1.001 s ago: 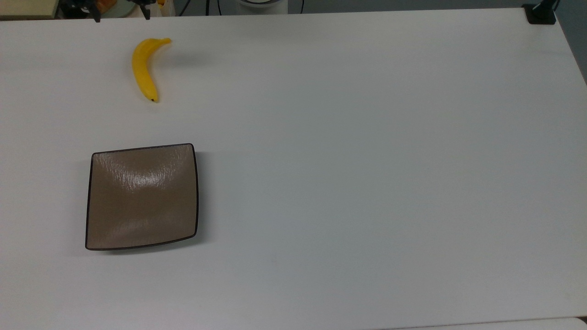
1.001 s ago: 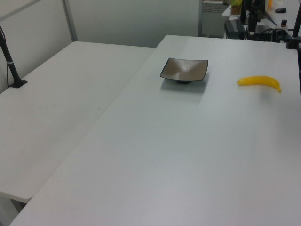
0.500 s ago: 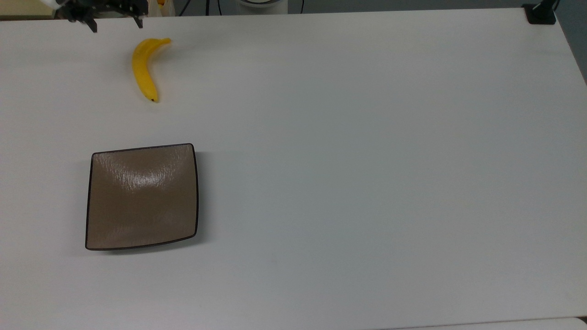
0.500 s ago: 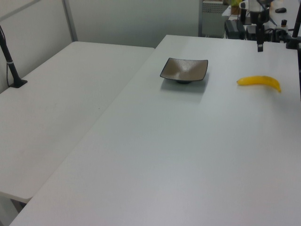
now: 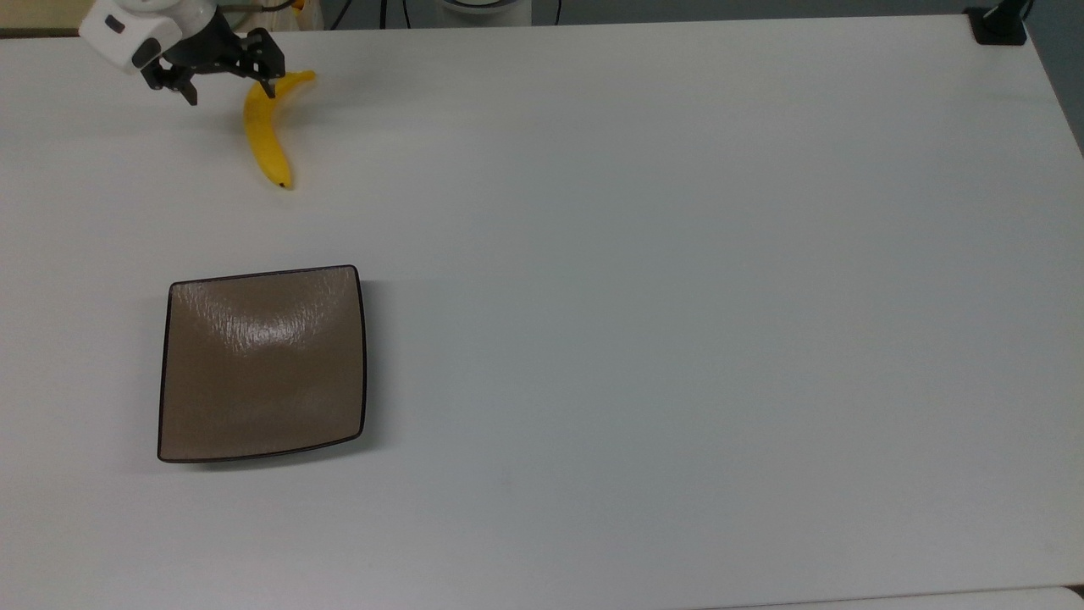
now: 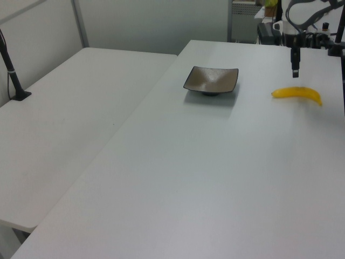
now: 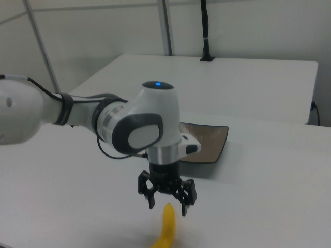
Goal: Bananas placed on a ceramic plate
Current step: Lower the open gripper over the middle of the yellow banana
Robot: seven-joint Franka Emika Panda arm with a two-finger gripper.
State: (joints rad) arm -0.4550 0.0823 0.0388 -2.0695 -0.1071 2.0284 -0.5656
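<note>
A yellow curved banana (image 5: 267,135) lies on the white table near the top view's upper left; it shows too in the left view (image 6: 297,94) and at the bottom of the right view (image 7: 166,232). The square taupe-brown ceramic plate (image 5: 262,364) sits bare below it in the top view, further off in the left view (image 6: 211,80), and behind the arm in the right view (image 7: 207,142). My gripper (image 5: 229,91) (image 7: 168,204) hangs open above the banana's stem end, holding nothing. In the left view its fingers (image 6: 295,67) point down above the banana.
A second white table (image 6: 70,108) adjoins on the left view's left, with a black post (image 6: 12,70) clamped to it. Another black clamp (image 5: 998,24) sits at the top view's upper right corner. Cables and equipment (image 6: 280,27) stand beyond the table's far edge.
The arm has come in from the table's edge and lowered toward the banana; its gripper now hangs over the stem end. Banana and plate have not moved.
</note>
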